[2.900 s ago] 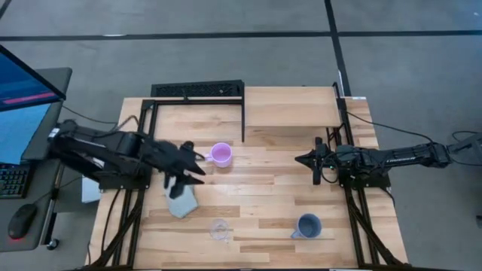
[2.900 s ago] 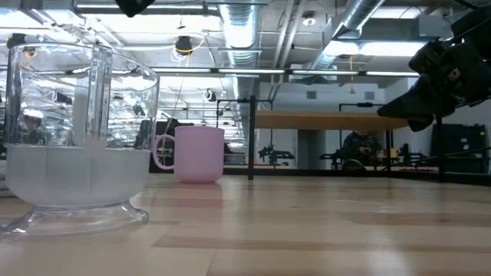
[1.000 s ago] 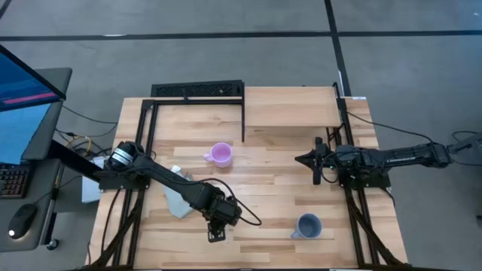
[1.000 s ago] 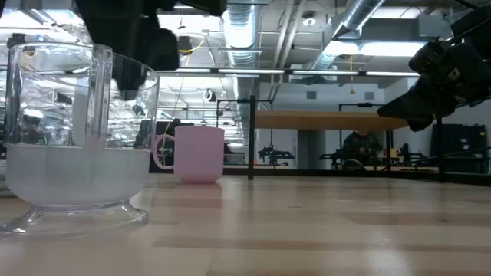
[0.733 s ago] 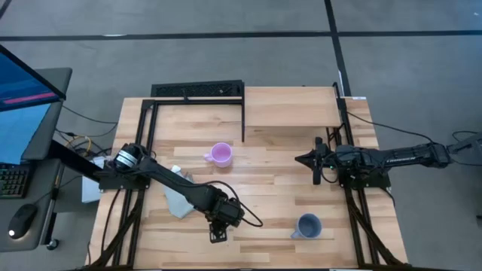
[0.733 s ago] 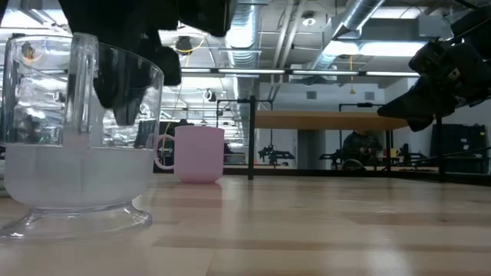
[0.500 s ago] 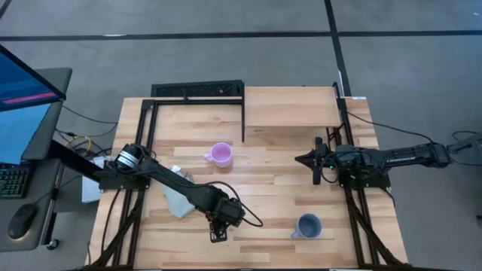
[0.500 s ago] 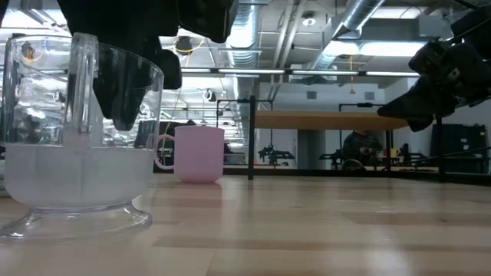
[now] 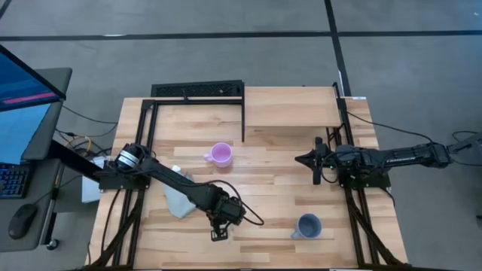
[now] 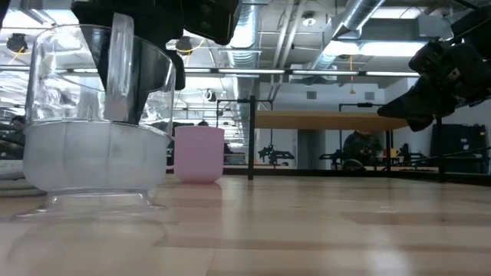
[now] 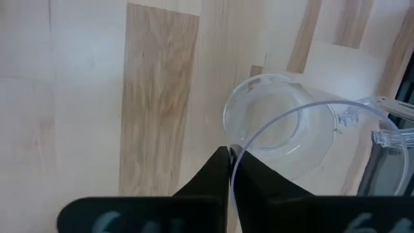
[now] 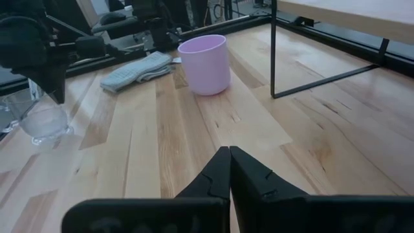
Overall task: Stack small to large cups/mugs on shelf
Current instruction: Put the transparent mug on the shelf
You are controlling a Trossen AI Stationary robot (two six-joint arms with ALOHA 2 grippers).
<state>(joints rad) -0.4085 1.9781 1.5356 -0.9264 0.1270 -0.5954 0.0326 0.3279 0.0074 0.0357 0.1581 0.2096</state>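
Note:
The small clear glass cup (image 11: 291, 129) is near the table's front, left of centre, mostly hidden under my left gripper (image 9: 218, 229) in the high view. It also shows in the low view (image 10: 100, 123). My left gripper (image 11: 231, 155) is shut on the cup. The pink-lilac mug (image 9: 221, 154) stands on its base mid-table. The blue-grey mug (image 9: 307, 225) stands at the front right. The shelf (image 9: 290, 107) stands at the back. My right gripper (image 9: 298, 159) is shut and empty, hovering at the right. My left gripper pinches the glass cup's rim (image 11: 234, 145) on the side away from its handle (image 11: 388, 136). One finger is inside the cup and one outside. The fingers come from above, pointing down. The cup is upright, and its foot (image 10: 96, 203) looks just clear of the table.
A folded grey-blue cloth (image 9: 179, 202) lies left of the glass cup. The shelf's thin black legs (image 12: 273, 52) stand behind the pink mug. Black frame rails run along the table's left and right sides. Bare wood lies between the two mugs.
My left gripper has come down onto the glass cup, one finger going inside it. The cup has then risen a little off the table and shifted slightly.

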